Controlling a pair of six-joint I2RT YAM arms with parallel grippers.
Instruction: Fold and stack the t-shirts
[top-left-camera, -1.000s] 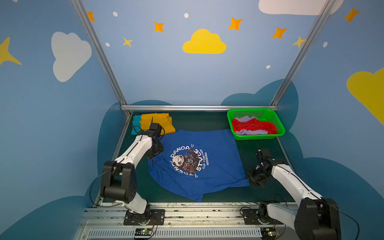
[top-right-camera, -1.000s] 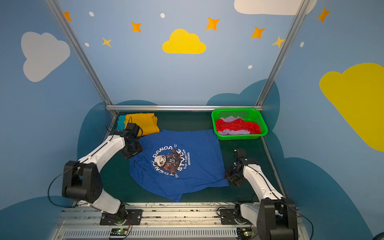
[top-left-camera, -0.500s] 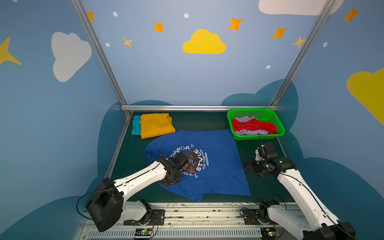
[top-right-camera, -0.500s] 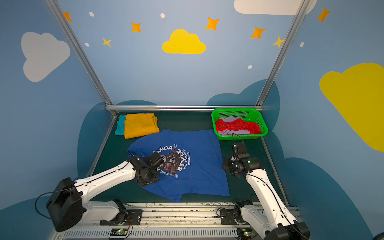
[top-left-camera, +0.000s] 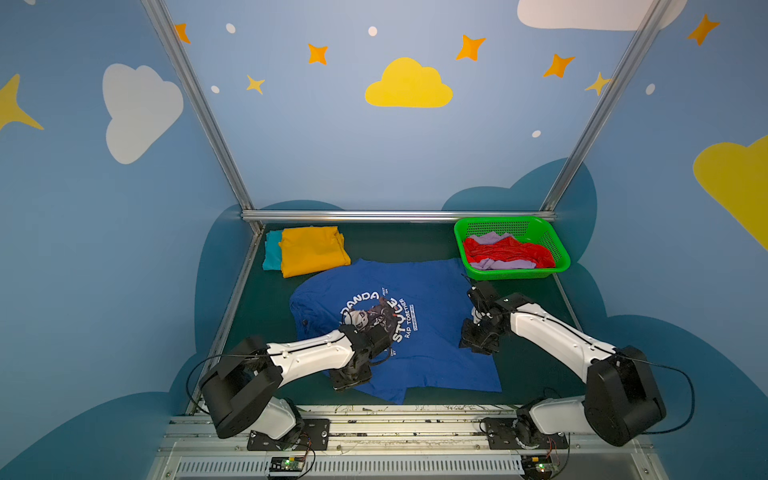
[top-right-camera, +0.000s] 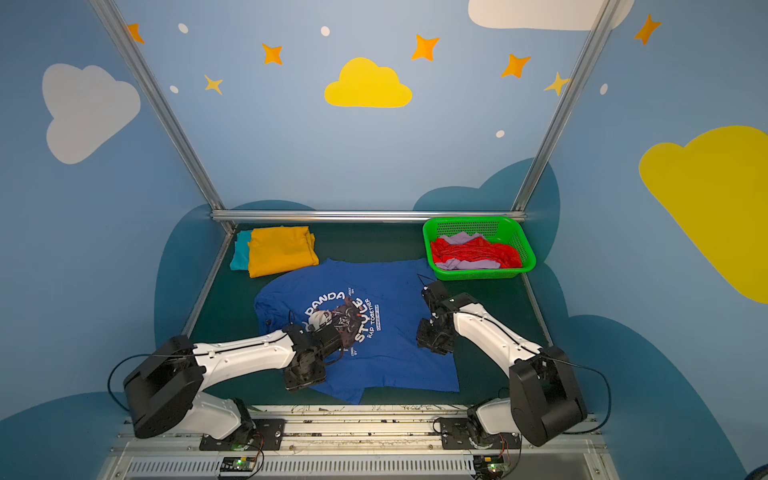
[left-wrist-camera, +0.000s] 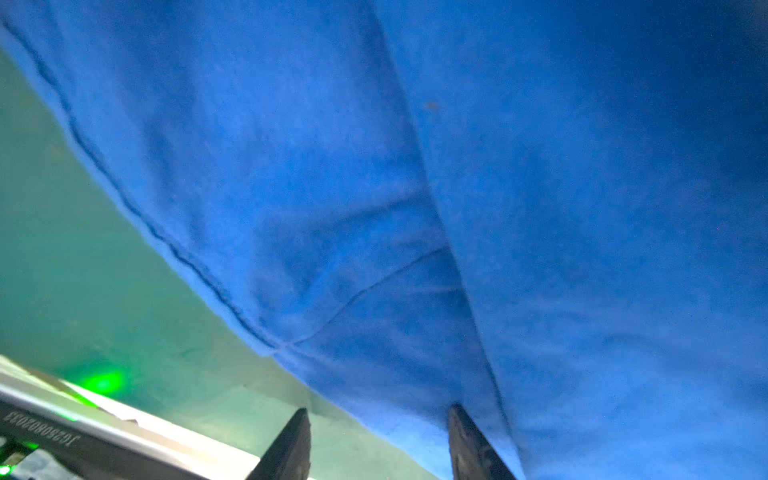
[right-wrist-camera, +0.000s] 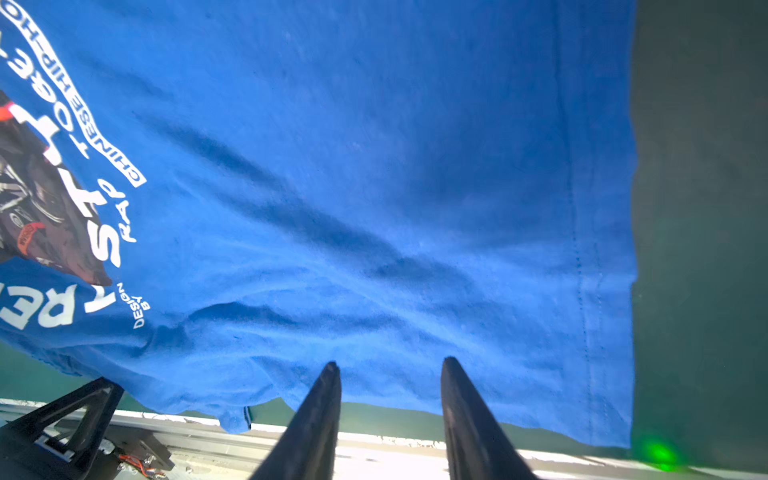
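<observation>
The royal blue t-shirt (top-left-camera: 432, 316) with its panda print lies spread on the dark green table in both top views. My left gripper (top-left-camera: 351, 378) hangs low over its near left sleeve. In the left wrist view the left gripper (left-wrist-camera: 380, 409) is open, and the blue t-shirt (left-wrist-camera: 415, 187) edge runs between the fingertips. My right gripper (top-left-camera: 476, 343) stands over the shirt's right side. The right wrist view shows the right gripper (right-wrist-camera: 390, 362) open above the blue t-shirt (right-wrist-camera: 374, 166), gripping nothing. A folded mustard t-shirt (top-left-camera: 311, 249) lies on a teal t-shirt (top-left-camera: 272, 253) at the back left.
The green mesh basket (top-left-camera: 557, 245) sits at the back right and holds a red t-shirt (top-left-camera: 507, 251) and a lilac t-shirt (top-left-camera: 492, 237). A metal rail (top-left-camera: 395, 215) bounds the back of the table. The arm bases stand on the front rail (top-left-camera: 395, 419).
My left arm has swung from beside the folded stack at the back left to the shirt's near left edge. My right gripper has moved left, from off the shirt onto its right side.
</observation>
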